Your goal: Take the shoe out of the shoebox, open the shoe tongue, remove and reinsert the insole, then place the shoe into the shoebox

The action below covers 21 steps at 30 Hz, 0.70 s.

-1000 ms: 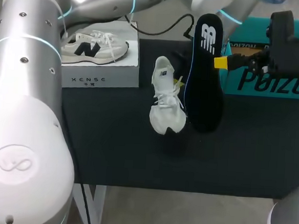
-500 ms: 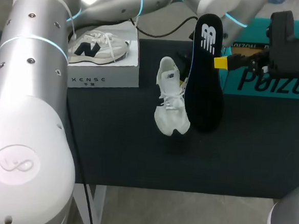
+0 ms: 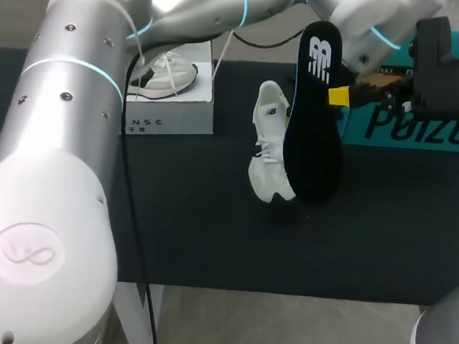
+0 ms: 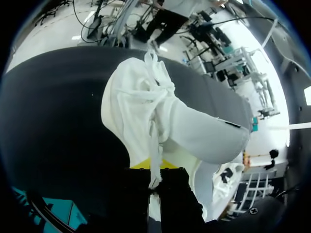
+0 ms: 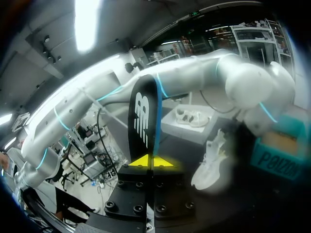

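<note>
Surface: dark matte tabletop [image 3: 209, 234], seen from above and behind.
Shoe: white shoe [image 3: 268, 155] over the middle of the table, heel toward the back and toe toward the near edge; pale mesh upper, white laces loose and bunched, small dark logo near the heel.
Shoe up close: fills the left wrist view [image 4: 160, 116], laces trailing ahead of the fingers, one white strip running down between them.
Left claw: left gripper [image 4: 154, 172] clenched on the shoe's white material, black fingers nearly together, a sliver of yellow showing behind.
Insole: black insole [image 3: 314, 138] held up in the air just right of the shoe, white logo at its upper end, lower end overlapping the shoe's right side.
Right claw: right gripper [image 3: 339, 95] grasping the insole, yellow tips pressed on either face of it [image 5: 151, 161].
Shoebox: teal shoebox [image 3: 422, 122] at the back right, behind the right gripper, cut off by the frame.
Hidden: left gripper itself behind the insole in the head view; contact between toe and table impossible to judge.
Others: grey box [image 3: 170, 113] at the back left carrying a second sneaker [image 3: 167, 75], cream with a dark letter.
Obstruction: left arm [image 3: 64, 168] bulking across the near left, covering part of the grey box and the table's left side.
</note>
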Motion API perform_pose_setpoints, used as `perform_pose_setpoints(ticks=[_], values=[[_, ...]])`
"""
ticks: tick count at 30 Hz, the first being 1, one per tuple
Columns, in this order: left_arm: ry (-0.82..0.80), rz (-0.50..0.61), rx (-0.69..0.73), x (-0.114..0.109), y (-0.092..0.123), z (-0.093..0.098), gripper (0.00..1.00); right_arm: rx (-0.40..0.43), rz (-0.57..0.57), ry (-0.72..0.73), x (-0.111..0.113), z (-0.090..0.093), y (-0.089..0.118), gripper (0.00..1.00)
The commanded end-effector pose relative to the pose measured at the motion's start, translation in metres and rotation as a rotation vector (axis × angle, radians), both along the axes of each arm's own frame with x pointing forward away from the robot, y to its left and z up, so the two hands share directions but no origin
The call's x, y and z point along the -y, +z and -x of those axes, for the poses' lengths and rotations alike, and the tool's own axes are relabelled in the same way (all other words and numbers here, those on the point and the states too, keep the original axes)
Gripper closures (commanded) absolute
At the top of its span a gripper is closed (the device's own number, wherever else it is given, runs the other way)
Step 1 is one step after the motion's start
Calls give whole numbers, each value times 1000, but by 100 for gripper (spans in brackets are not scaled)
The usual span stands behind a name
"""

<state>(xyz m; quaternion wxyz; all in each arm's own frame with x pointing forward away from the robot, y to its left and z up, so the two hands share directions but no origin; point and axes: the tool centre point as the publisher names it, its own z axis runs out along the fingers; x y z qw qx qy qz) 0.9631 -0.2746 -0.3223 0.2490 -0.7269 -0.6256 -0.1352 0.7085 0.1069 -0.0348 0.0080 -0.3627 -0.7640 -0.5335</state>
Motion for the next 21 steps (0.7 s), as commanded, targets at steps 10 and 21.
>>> perform_pose_setpoints(ticks=[10, 21], values=[[43, -26, -71, 12, -27, 0, 100, -1, 1, -2, -2, -1, -1, 100], [37, -32, -44, 10, -25, 22, 100, -1, 1, -2, -2, -1, -1, 100]])
